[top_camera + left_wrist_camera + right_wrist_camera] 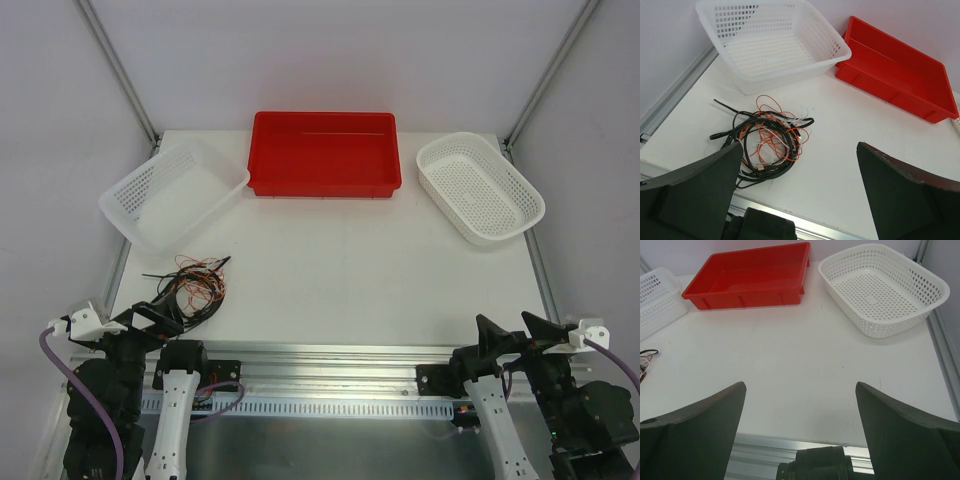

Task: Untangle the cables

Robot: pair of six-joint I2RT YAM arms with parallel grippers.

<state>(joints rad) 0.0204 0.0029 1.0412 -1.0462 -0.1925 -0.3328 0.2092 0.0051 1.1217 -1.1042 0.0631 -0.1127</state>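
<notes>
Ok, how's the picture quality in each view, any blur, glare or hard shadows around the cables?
Top external: flat, even light, no glare, but the cables are small and their strands are hard to tell apart. Left wrist: cables crisp, with only faint soft shadows under them. Right wrist: sharp too, the white basket shows clear holes, and the cables are cut off at the left edge.

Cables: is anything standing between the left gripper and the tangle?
Nothing visible. The cables lie on bare table just ahead of the open left gripper. The white basket and red tray sit beyond them, not in the path.
</notes>
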